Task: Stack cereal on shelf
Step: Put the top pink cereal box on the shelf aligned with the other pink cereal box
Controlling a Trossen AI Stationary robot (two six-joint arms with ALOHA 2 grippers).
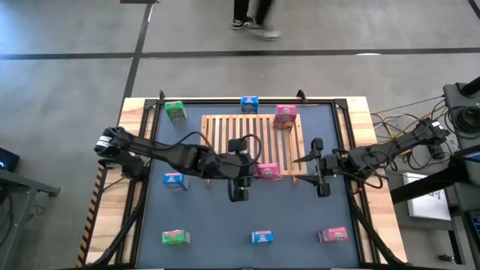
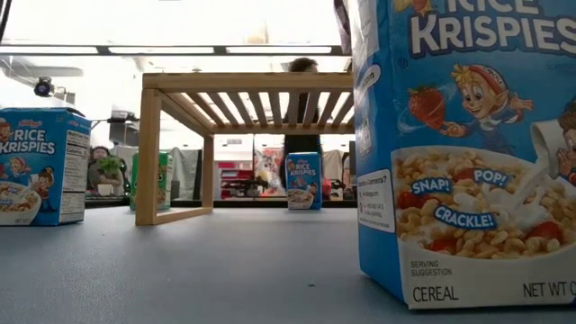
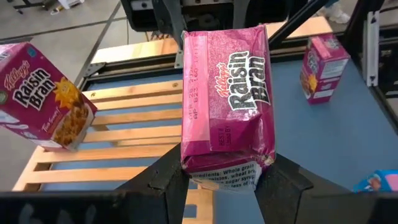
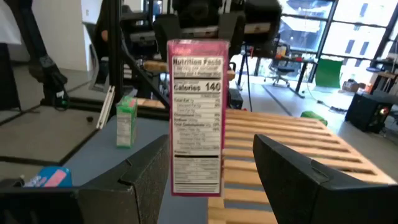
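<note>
The wooden slatted shelf [image 1: 251, 142] stands mid-table and also shows in the low view [image 2: 243, 90]. My left gripper [image 1: 256, 169] reaches in from the table's left and is shut on a pink cereal box [image 3: 227, 93] over the shelf's near right corner. A second pink box [image 1: 285, 118] sits on the shelf's far right part. My right gripper [image 1: 306, 160] is open just right of the shelf. Its fingers [image 4: 298, 174] stand apart on either side of the held box's nutrition panel [image 4: 196, 118] without touching it. My left gripper pinches the pink box between its two fingers [image 3: 168, 180], on two opposite sides at the end nearest the wrist [image 3: 221, 171]. The fingers come slanting from the table's left and above. The box reaches forward from them, printed face toward the wrist camera. I cannot tell whether it touches the shelf.
Other boxes stand on the table around the shelf: blue [image 1: 249, 103] and green [image 1: 175, 112] at the far side, blue [image 1: 173, 180] at the left, and green [image 1: 175, 238], blue [image 1: 262, 238] and pink [image 1: 333, 235] near the front edge. A person [image 1: 251, 19] walks beyond the table.
</note>
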